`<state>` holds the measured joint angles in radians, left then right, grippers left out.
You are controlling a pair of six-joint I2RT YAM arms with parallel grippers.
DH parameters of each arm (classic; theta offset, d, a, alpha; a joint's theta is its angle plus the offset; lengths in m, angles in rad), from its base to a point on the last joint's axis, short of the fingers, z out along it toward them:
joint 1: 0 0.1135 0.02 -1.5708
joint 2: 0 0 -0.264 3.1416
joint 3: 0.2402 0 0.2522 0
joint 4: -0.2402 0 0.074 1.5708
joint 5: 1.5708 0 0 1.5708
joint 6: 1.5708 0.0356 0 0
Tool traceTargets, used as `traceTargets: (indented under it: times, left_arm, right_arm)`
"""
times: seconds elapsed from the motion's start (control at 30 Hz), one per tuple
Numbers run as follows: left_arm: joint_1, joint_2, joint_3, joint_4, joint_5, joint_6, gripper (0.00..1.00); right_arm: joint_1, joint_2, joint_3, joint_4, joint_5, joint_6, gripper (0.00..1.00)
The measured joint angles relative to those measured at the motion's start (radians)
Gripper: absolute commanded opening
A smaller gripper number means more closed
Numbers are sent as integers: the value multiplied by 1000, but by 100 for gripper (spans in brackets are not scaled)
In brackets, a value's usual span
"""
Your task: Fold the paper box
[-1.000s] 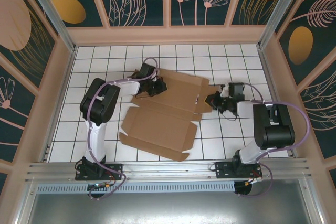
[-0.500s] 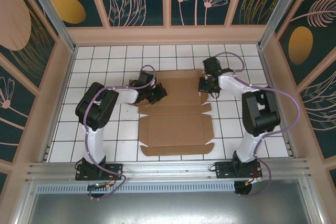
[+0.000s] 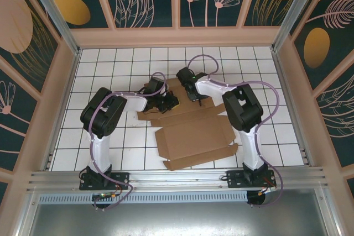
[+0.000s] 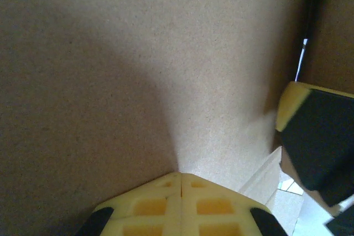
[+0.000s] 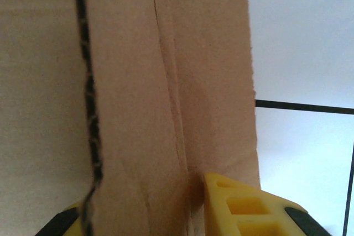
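Around paper box [image 3: 193, 136]: tiled table [image 3: 110, 64] (walled)

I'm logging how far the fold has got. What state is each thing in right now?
paper box: unfolded, lying mostly flat on the table, flaps spread out.
left gripper: shut, fingers together, tips against the cardboard.
right gripper: open, fingers apart with a cardboard flap between them.
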<state>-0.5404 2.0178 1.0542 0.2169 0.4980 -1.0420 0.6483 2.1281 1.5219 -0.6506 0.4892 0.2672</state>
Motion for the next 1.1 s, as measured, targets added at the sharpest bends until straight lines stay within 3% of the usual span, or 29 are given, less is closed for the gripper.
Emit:
traceTargets:
  times: [0.27, 0.43, 0.73, 1.1]
  left_arm:
    - [0, 0, 0, -2, -1, 1, 0]
    - [0, 0, 5, -12, -2, 9, 0]
    - [2, 0, 7, -22, -3, 20, 0]
    - [6, 0, 15, -43, -2, 27, 0]
  right_arm:
    - [-21, -59, -29, -4, 39, -25, 25]
    - [-87, -176, -91, -2, 41, -79, 12]
    - [-122, -196, -162, -1, 142, -172, 10]
    - [19, 53, -176, 71, 594, -299, 16]
